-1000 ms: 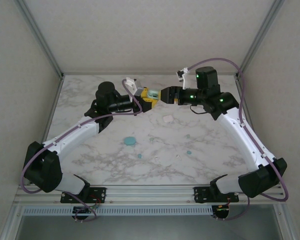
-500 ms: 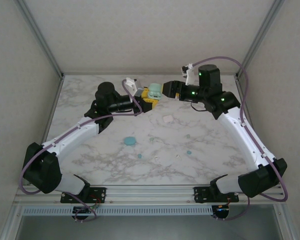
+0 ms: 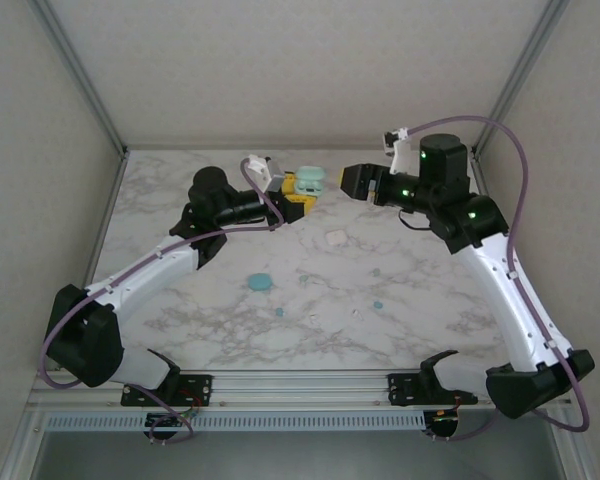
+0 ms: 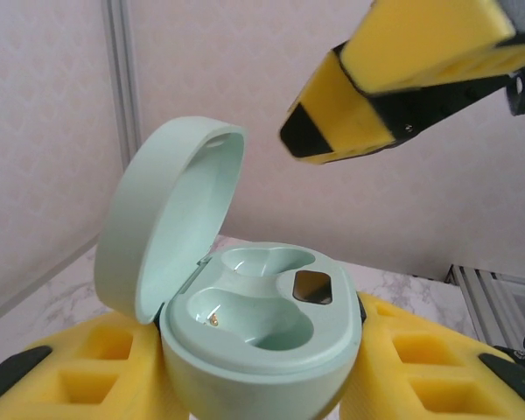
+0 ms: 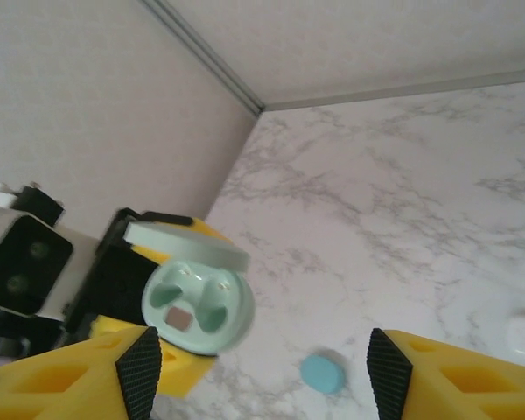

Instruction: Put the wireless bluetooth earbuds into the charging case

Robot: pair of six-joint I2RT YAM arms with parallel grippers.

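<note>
My left gripper (image 3: 300, 194) is shut on the pale green charging case (image 3: 310, 180), held above the back of the table. In the left wrist view the case (image 4: 262, 337) sits between yellow pads (image 4: 424, 359), its lid (image 4: 171, 219) hinged up and both wells empty. My right gripper (image 3: 350, 180) hangs open just right of the case, apart from it. The right wrist view shows the case (image 5: 197, 306) past the left fingertip (image 5: 138, 374), and nothing lies between the jaws. Tiny earbuds lie scattered on the marble, among them a teal earbud (image 3: 377, 303) and a white earbud (image 3: 357, 313).
A closed blue case (image 3: 259, 282) lies left of centre on the marble table (image 3: 430, 330), seen again as the blue case (image 5: 322, 374) in the right wrist view. A white case (image 3: 335, 238) rests below the grippers. Walls enclose the table on three sides.
My right gripper was at the green case a second ago and has drawn back to the right. The case's lid now stands open. The left arm has barely moved.
</note>
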